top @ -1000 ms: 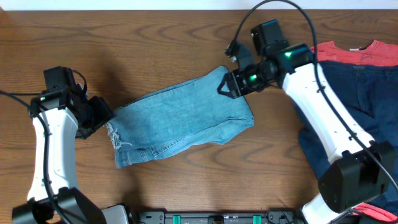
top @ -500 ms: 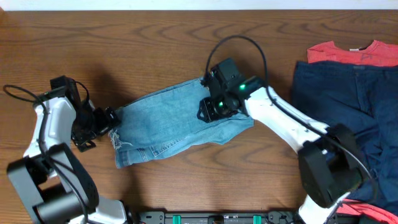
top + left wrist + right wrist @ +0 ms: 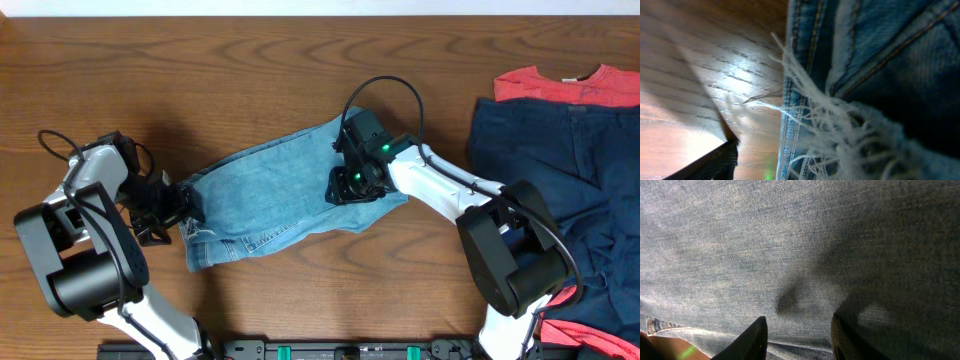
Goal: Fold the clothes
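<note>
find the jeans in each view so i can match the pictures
Overhead: the jeans lie near the centre, slanting up to the right.
Left wrist: the jeans fill the right half, seen close up.
Right wrist: the jeans fill almost the whole picture.
Shared landmark: the frayed hem, at the left end overhead and central in the left wrist view; the right wrist view does not show it.

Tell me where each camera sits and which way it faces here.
Overhead: above the brown wooden table, looking straight down on folded light-blue denim jeans; both arms, left tool and right tool show.
Left wrist: low at the jeans' frayed hem, facing it and the table; one dark finger shows.
Right wrist: close above the denim, facing down; two dark fingertips show.
Shared: all three see the jeans.
</note>
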